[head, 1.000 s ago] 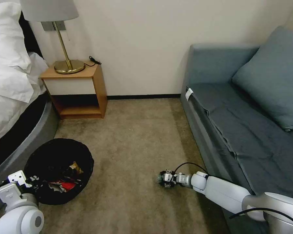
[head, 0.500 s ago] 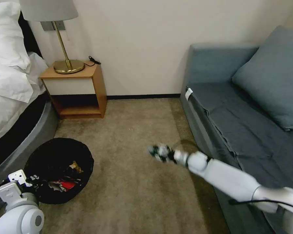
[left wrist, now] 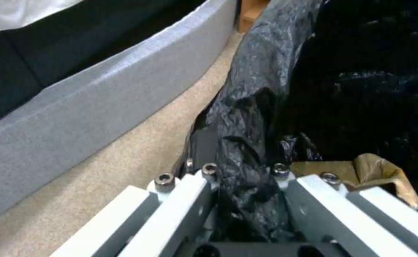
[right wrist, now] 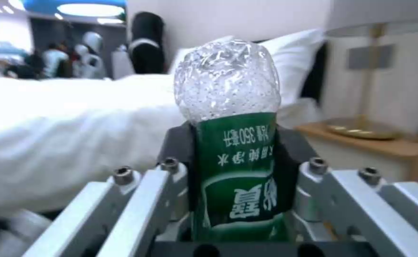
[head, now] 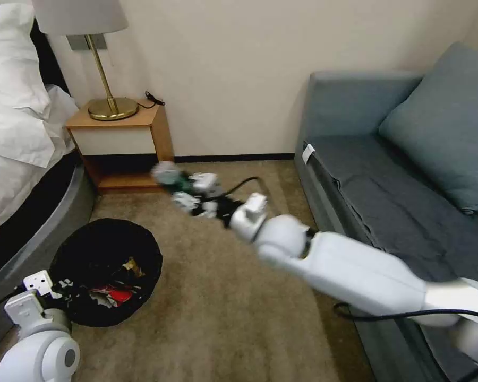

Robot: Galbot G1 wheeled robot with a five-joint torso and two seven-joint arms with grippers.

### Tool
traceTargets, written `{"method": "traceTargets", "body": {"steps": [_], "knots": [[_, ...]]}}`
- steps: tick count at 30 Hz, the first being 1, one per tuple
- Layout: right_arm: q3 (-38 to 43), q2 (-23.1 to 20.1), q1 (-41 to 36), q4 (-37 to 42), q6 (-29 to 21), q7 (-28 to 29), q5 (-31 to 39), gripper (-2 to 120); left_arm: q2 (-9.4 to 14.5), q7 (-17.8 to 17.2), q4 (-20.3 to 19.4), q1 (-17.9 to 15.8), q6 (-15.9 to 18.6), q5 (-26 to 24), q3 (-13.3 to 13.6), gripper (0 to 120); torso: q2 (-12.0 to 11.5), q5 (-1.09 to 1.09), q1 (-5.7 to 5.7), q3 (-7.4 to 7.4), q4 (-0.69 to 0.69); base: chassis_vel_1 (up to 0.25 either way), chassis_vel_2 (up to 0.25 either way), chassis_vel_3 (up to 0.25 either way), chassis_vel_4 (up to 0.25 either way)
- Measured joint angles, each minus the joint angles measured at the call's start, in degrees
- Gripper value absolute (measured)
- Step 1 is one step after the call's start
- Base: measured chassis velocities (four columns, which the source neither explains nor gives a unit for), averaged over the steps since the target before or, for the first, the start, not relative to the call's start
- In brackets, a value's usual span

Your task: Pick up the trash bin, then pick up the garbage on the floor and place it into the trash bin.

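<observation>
Two grippers are at work. Near the lower left of the head view, the left gripper (head: 58, 294) is clamped on the near rim of the trash bin (head: 109, 239), a round black bin lined with a crinkled black bag that sits beside the grey base of the bed (head: 34, 228). From the left wrist, the pads (left wrist: 204, 142) pinch a fold of the black bag (left wrist: 252, 117) at the rim, with carpet (left wrist: 137, 157) on one side and a piece of tan paper (left wrist: 385, 171) inside the bin on the other. Inside the bin, the head view shows a red packet (head: 109, 295) and a brown-yellow wrapper (head: 134, 267). The right arm reaches across the middle of the head view, and the right gripper (head: 188, 193) is raised above the carpet, in front of the wooden nightstand (head: 125, 146) and up and to the right of the bin. It is closed on a small clear bottle (right wrist: 230, 132); in the right wrist view the green label sits between the two dark pads (right wrist: 178, 150) and the clear crinkled end sticks out past them. A grey-blue sofa (head: 409, 175) fills the right side.
</observation>
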Motion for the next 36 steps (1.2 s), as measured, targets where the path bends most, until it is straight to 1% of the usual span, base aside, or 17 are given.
{"method": "traceTargets", "body": {"steps": [2, 3, 4, 8, 9, 13, 15, 20, 21, 22, 23, 26, 27, 30, 31, 34, 36], "knots": [[-3.0, 4.1, 0.3, -0.6, -0.2, 2.6, 1.1, 22, -0.3, 0.0, -0.2, -0.1, 0.1, 0.2, 0.5, 3, 0.0, 0.0, 0.0, 0.0, 0.0, 0.0, 0.0, 0.0, 0.0], [-4.3, 5.4, 0.4, -0.9, -0.4, 3.3, 1.5, 21, -0.4, 0.0, -0.2, -0.1, 0.1, 0.3, 0.7, 3, 0.0, 0.0, 0.0, 0.0, 0.0, 0.0, 0.0, 0.0, 0.0], [-4.3, 5.4, 0.4, -0.9, -0.4, 3.3, 1.5, 21, -0.4, 0.0, -0.2, -0.1, 0.1, 0.3, 0.7, 3, 0.0, 0.0, 0.0, 0.0, 0.0, 0.0, 0.0, 0.0, 0.0], [-9.7, 9.5, 0.8, -4.0, -0.7, 4.8, 2.0, 20, -0.8, 0.1, -0.4, -0.1, 0.1, 0.6, 1.4, 3, 0.0, 0.0, 0.0, 0.0, -0.01, 0.0, 0.0, 0.0, 0.0], [-9.7, 9.5, 0.8, -4.0, -0.7, 4.8, 2.0, 20, -0.8, 0.1, -0.4, -0.1, 0.1, 0.6, 1.4, 3, 0.0, 0.0, 0.0, 0.0, -0.01, 0.0, 0.0, 0.0, 0.0], [-13.6, 11.7, 0.9, -8.9, 0.7, 5.3, 0.1, 20, -1.0, 0.2, -1.0, 0.0, 0.2, 0.6, 1.8, 3, 0.0, 0.0, 0.0, 0.0, -0.01, 0.0, 0.0, 0.0, 0.0], [-15.3, 13.2, 0.5, -12.7, 1.8, 5.3, -1.8, 20, -1.2, 0.4, -1.4, 0.1, 0.2, 0.6, 1.9, 3, 0.0, 0.0, 0.0, 0.0, -0.01, 0.0, 0.0, 0.0, 0.0], [-15.8, 14.9, 0.1, -18.3, 3.5, 4.1, -6.0, 20, -1.2, 0.5, -1.9, 0.6, 0.2, 0.6, 1.8, 3, 0.0, 0.01, 0.0, 0.0, -0.01, 0.0, 0.0, 0.0, 0.0], [-15.7, 15.2, 0.1, -19.5, 3.7, 3.8, -6.8, 25, -1.2, 0.5, -2.0, 0.7, 0.2, 0.5, 1.7, 3, 0.0, 0.01, 0.0, 0.0, -0.01, 0.0, 0.0, 0.0, 0.0], [-15.7, 15.2, 0.1, -19.5, 3.7, 3.8, -6.8, 25, -1.2, 0.5, -2.0, 0.7, 0.2, 0.5, 1.7, 3, 0.0, 0.01, 0.0, 0.0, -0.01, 0.0, 0.0, 0.0, 0.0], [-15.6, 15.3, 0.2, -20.1, 3.8, 3.7, -7.1, 29, -1.2, 0.6, -2.0, 0.7, 0.2, 0.5, 1.7, 3, 0.0, 0.01, 0.0, 0.01, -0.01, 0.0, 0.0, 0.0, 0.0], [-15.2, 15.1, 0.3, -20.9, 3.9, 3.3, -8.2, 43, -1.2, 0.6, -2.1, 0.8, 0.1, 0.4, 1.7, 3, 0.0, 0.01, 0.0, 0.0, -0.01, 0.0, 0.0, 0.0, 0.0], [-15.2, 15.1, 0.3, -20.9, 3.9, 3.3, -8.2, 43, -1.2, 0.6, -2.1, 0.8, 0.1, 0.4, 1.7, 3, 0.0, 0.01, 0.0, 0.0, -0.01, 0.0, 0.0, 0.0, 0.0], [-14.6, 14.0, 0.3, -19.9, 3.4, 2.7, -8.6, 57, -1.1, 0.7, -2.1, 0.7, 0.1, 0.4, 1.7, 3, 0.0, 0.02, 0.0, 0.0, -0.02, 0.0, 0.0, 0.0, 0.0], [-14.6, 14.0, 0.3, -19.9, 3.4, 2.7, -8.6, 57, -1.1, 0.7, -2.1, 0.7, 0.1, 0.4, 1.7, 3, 0.0, 0.02, 0.0, 0.0, -0.02, 0.0, 0.0, 0.0, 0.0], [-14.6, 13.3, 0.2, -19.0, 2.8, 2.1, -8.6, 72, -1.0, 0.7, -2.1, 0.6, 0.1, 0.3, 1.7, 3, 0.0, 0.02, 0.0, 0.01, -0.02, 0.0, 0.0, 0.0, 0.0], [-14.7, 13.1, 0.1, -18.8, 2.7, 1.9, -8.6, 74, -1.0, 0.7, -2.1, 0.6, 0.1, 0.3, 1.6, 3, 0.0, 0.02, 0.0, 0.0, -0.02, 0.0, 0.0, 0.0, 0.0]]}}
